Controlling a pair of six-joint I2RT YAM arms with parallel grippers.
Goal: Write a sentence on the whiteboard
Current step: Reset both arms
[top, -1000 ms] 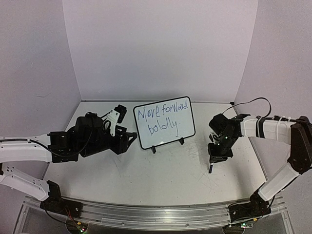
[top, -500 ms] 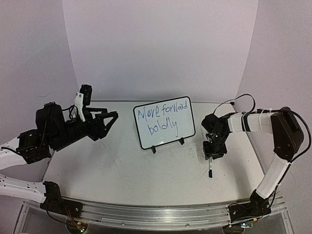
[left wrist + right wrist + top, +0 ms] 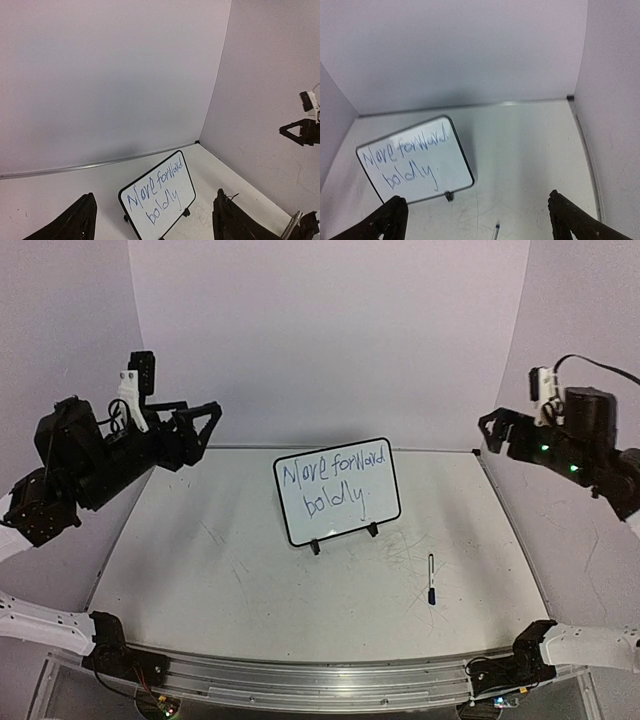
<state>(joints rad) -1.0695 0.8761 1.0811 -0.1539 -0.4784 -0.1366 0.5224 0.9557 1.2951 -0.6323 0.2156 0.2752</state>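
"Move forward boldly" on the whiteboard

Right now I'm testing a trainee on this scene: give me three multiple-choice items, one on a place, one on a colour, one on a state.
1. Where is the marker? A on the tabletop, front-right of the whiteboard; B on the board's top edge; C against the back wall.
2. The sentence has which ink colour? A red; B blue; C green.
3. The right pincer is: A shut on the marker; B open, empty; C out of view.
Key: 1A, it lies flat there; 2B, the letters show blue; 3B, jaws apart, nothing between.
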